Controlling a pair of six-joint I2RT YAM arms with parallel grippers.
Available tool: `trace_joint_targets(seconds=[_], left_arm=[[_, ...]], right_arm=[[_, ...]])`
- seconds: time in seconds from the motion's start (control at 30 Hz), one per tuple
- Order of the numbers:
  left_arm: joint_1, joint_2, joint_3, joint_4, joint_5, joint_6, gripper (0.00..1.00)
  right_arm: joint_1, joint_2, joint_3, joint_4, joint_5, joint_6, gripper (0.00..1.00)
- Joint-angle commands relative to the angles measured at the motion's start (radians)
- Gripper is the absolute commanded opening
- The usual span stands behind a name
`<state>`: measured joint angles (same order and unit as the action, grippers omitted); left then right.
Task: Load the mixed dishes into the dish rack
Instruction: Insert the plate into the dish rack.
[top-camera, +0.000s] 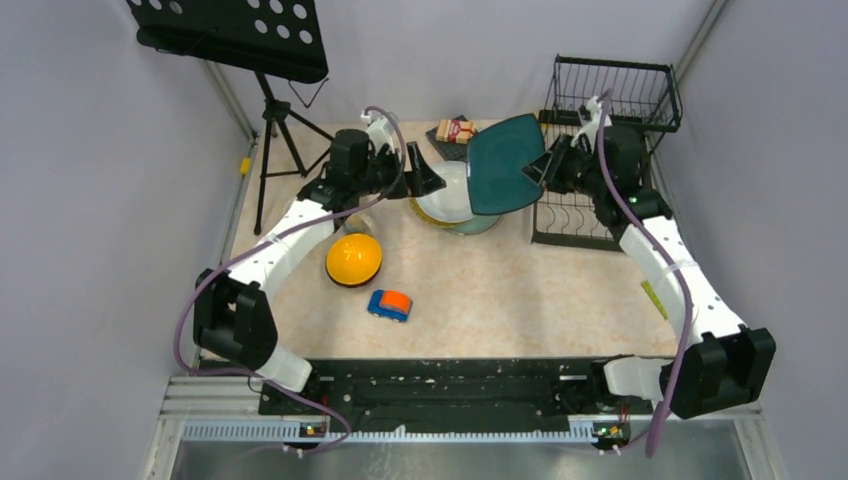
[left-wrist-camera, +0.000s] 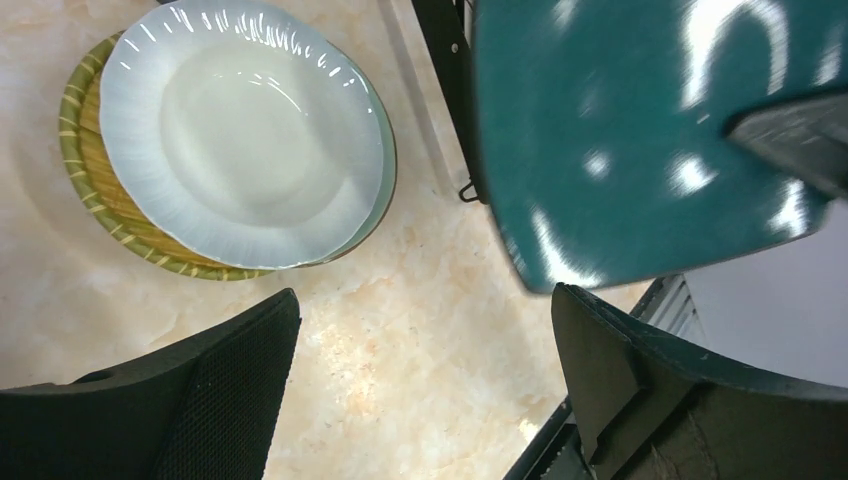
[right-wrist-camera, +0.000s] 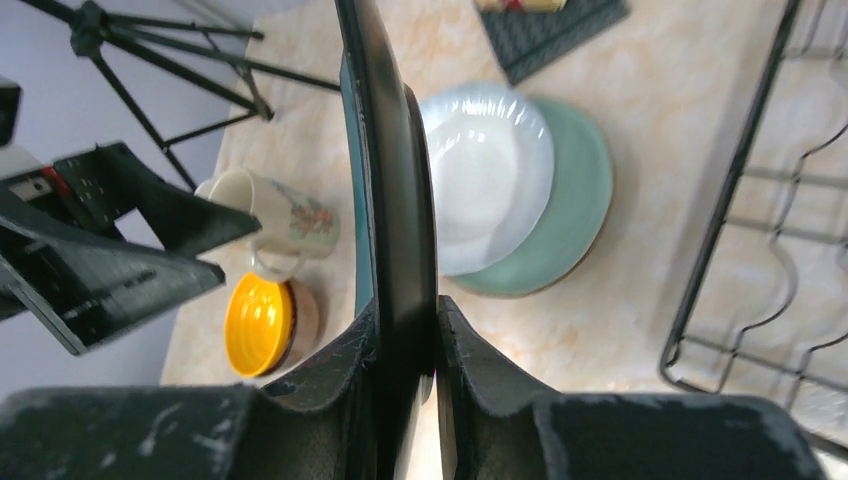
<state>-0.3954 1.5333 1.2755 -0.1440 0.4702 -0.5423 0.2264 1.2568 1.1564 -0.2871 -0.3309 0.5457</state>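
My right gripper (right-wrist-camera: 405, 340) is shut on the edge of the dark teal square plate (right-wrist-camera: 395, 180), which it holds upright in the air (top-camera: 505, 165) just left of the dish rack (top-camera: 600, 160). My left gripper (left-wrist-camera: 425, 370) hangs open and empty beside the teal plate (left-wrist-camera: 640, 150), apart from it. Below lies a stack of round plates: a cream one (left-wrist-camera: 240, 130) on a mint-green one (right-wrist-camera: 575, 200) on a yellowish one (left-wrist-camera: 100, 200). A beige mug (right-wrist-camera: 285, 215) and the orange-yellow bowl (top-camera: 353, 258) stand to the left.
A blue-and-orange toy car (top-camera: 389, 304) sits near the middle front. A packet on a dark mat (top-camera: 455, 131) lies behind the plates. A black music stand on a tripod (top-camera: 270, 110) occupies the back left corner. The rack's wire base (right-wrist-camera: 760, 200) is close on the right.
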Motion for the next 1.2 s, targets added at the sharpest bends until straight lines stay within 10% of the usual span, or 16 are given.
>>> trace_joint_targets(seconds=[0.0, 0.8, 1.17], left_arm=[[0.000, -0.054, 0.038, -0.022, -0.015, 0.078, 0.99], [0.015, -0.108, -0.008, -0.032, -0.043, 0.120, 0.99], [0.030, -0.136, -0.030, -0.031, -0.047, 0.131, 0.99]], right_arm=[[0.003, -0.060, 0.199, -0.018, 0.111, -0.135, 0.00], [-0.029, 0.115, 0.655, -0.013, 0.749, -0.503, 0.00], [-0.139, 0.283, 0.899, -0.048, 0.767, -0.626, 0.00]])
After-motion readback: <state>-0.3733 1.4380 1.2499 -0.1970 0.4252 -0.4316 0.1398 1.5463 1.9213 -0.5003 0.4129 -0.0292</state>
